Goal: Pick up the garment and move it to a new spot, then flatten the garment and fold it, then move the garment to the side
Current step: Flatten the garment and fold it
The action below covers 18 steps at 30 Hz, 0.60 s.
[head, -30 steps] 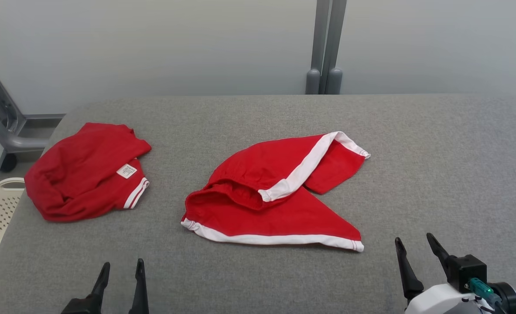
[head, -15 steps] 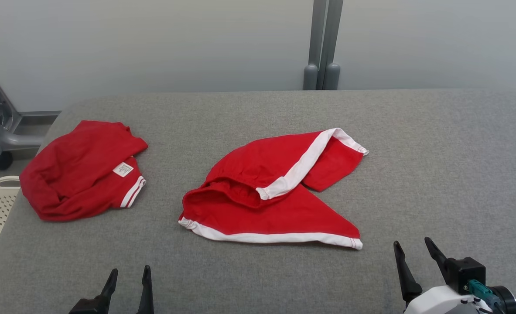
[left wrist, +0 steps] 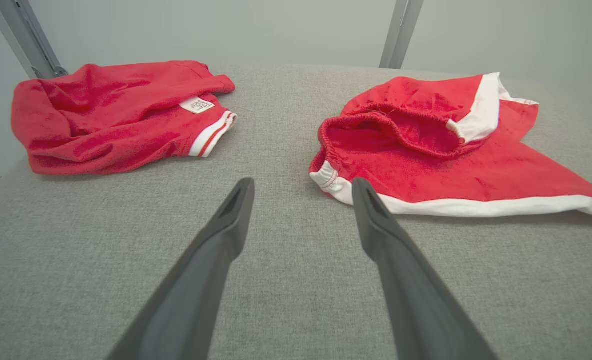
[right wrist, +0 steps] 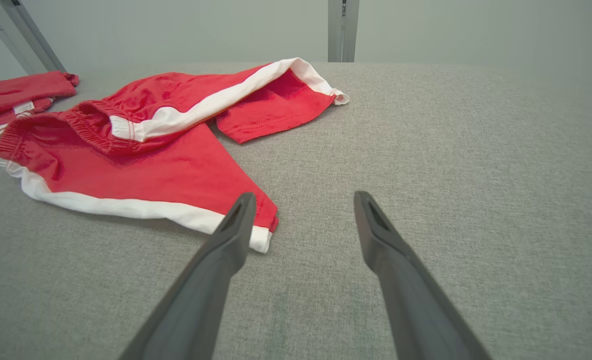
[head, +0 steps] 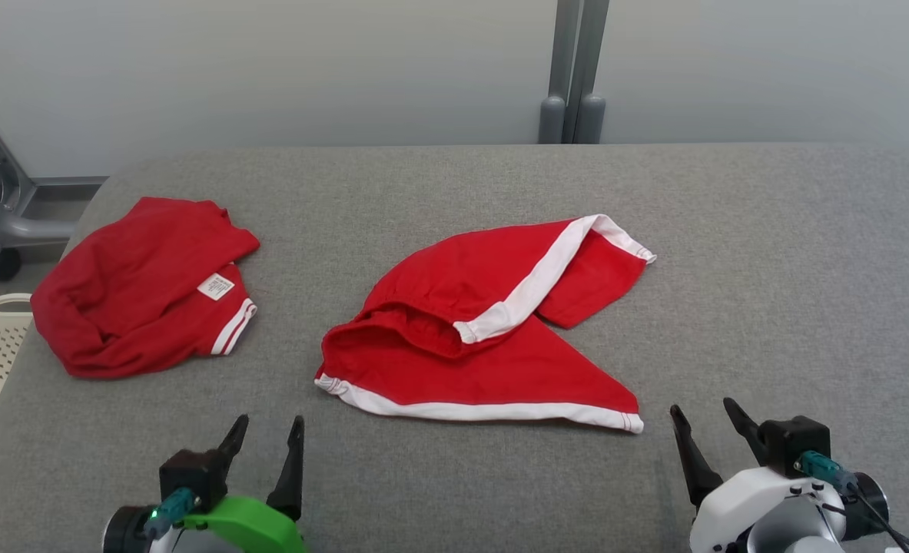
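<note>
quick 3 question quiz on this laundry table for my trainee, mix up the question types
1. True or false: the left gripper is shut on the red shorts.
2. Which garment shows a white label? A) the red shirt B) the red shorts C) neither
3. Fill in: the near white-trimmed corner of the shorts lies closest to the ____ gripper.

Key:
1. False. Both grippers are open and hold nothing.
2. A.
3. The right gripper.
</note>
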### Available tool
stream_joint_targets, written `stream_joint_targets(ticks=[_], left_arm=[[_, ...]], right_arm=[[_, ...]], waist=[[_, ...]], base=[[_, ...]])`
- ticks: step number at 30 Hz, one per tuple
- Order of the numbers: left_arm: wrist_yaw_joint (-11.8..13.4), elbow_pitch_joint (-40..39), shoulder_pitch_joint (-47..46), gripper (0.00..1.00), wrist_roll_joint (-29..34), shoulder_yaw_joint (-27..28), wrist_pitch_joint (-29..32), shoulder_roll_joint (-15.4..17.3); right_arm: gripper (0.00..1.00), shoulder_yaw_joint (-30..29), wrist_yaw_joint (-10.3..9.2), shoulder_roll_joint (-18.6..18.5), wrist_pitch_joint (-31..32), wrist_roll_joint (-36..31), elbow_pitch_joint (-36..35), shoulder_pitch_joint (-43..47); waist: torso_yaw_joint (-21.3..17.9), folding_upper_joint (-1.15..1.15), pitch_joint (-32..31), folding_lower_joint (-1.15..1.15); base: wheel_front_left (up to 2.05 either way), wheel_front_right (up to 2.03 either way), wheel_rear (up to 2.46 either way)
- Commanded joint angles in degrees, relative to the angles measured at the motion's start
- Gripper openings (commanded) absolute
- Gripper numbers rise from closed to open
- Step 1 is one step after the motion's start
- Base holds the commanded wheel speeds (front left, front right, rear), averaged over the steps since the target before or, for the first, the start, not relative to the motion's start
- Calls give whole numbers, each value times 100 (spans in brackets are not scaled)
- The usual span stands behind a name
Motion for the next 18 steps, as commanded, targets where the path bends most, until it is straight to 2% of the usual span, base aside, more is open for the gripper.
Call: stream_joint_targets(ticks=[1,7,10,13,14,16,18], left_arm=[[-25,14,-134,100,21,-22,14,36],[-106,486,-1014,100,-152,-473,666,132],[-114,819,-1349,100,-241,-629,871,198],[-123,1085,-1580,100,-380,-739,970,233],[-124,1140,-1645,95,-391,-792,949,276],[-121,1264,-1723,91,-489,-870,920,324],[-121,1372,-1793,94,-537,-948,838,374]], right_arm=[[100,-22,-8,-19,57,5,-7,-69],[100,103,-8,-19,630,-9,158,-535],[100,380,-8,-12,776,114,311,-731],[100,617,-8,-23,815,223,464,-873],[100,676,-8,-23,803,238,518,-905],[100,775,-8,-19,745,282,616,-957],[100,846,-8,-19,692,318,706,-1008]], waist=[[5,0,70,0],[-51,0,445,0],[-104,0,580,0],[-168,0,683,0],[-186,0,706,0],[-219,0,743,0],[-240,0,764,0]], base=[[0,0,0],[0,0,0],[0,0,0],[0,0,0],[0,0,0],[0,0,0],[0,0,0]])
